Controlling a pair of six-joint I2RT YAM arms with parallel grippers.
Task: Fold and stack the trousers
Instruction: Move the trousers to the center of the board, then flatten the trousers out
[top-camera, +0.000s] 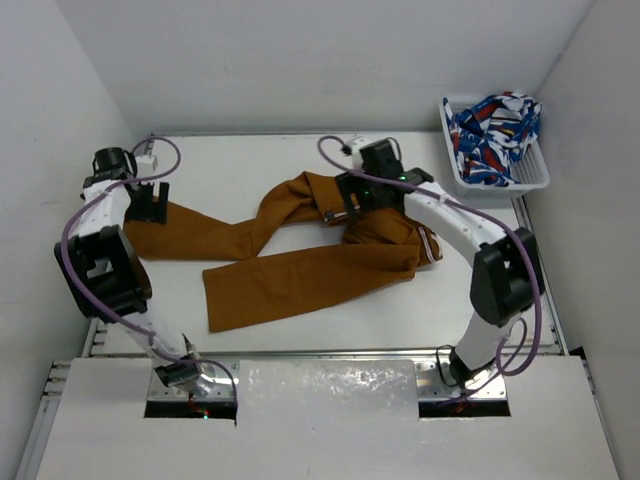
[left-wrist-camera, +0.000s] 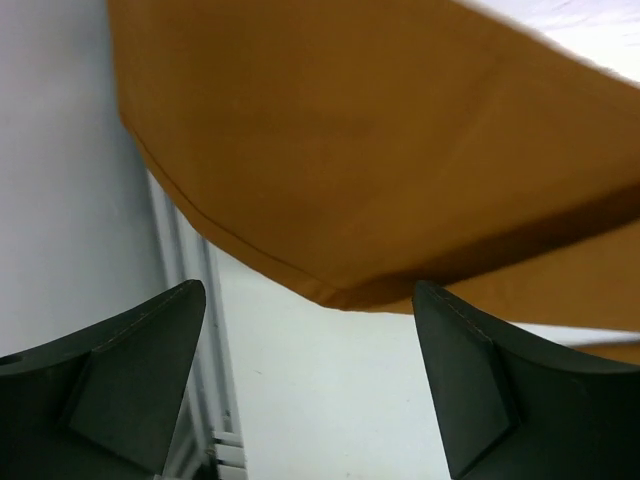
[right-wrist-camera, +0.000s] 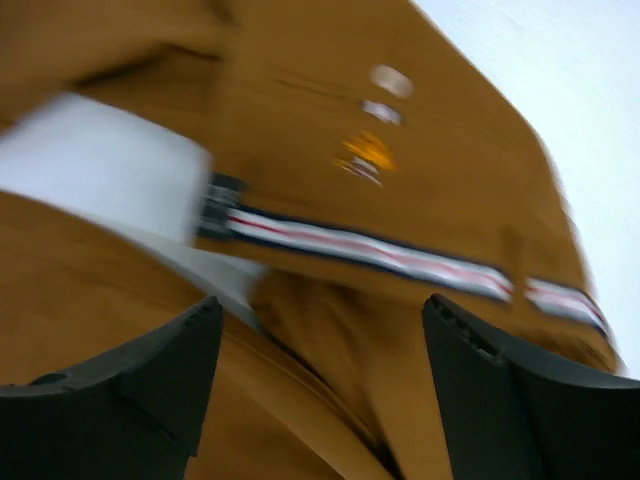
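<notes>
Black fingers (left-wrist-camera: 130, 370) of the left gripper (left-wrist-camera: 308, 330) fill the nearest view, jaws spread above a leg hem at the white bench's (top-camera: 480, 310) left edge. Long mustard-brown cloth trousers (top-camera: 300, 270) sprawl unfolded from the left edge toward the back right, legs not crossing. The right gripper (right-wrist-camera: 322, 340), jaws also spread, hovers over the bunched waistband (right-wrist-camera: 380, 250). Likely fault: pinching several crumpled layers there would carry the twist into the fold.
</notes>
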